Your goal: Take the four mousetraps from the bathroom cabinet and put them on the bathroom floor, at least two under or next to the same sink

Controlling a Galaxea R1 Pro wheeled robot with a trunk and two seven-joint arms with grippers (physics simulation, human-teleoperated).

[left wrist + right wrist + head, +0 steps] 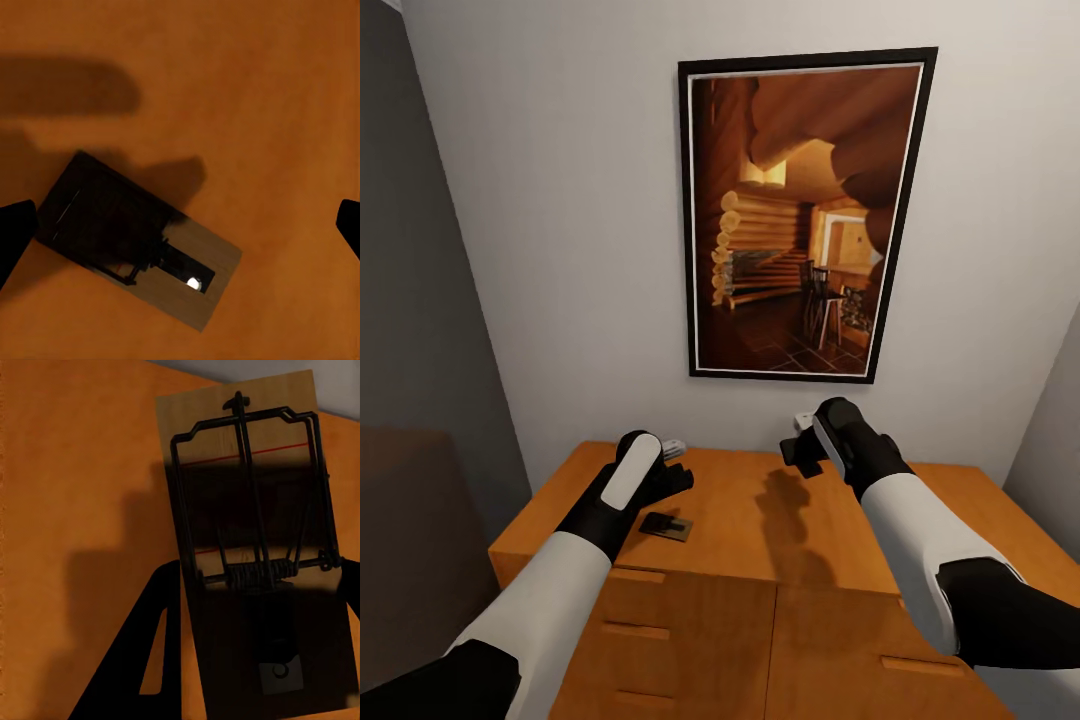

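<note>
Both arms reach out over the cabinet (pixel 760 530) in the head view. Below the left claw (pixel 678 478), a mousetrap (pixel 666 526) lies flat near the top's front edge. The right claw (pixel 800 452) hangs over the back part, toward the wall with the framed picture (pixel 800 215).

At the left wrist, the claw (pixel 180 225) is spread wide above that trap (pixel 142 236), not touching it.

At the right wrist, dark fingers (pixel 154 649) flank a second mousetrap (pixel 255 555); whether they grip it I cannot tell.
</note>
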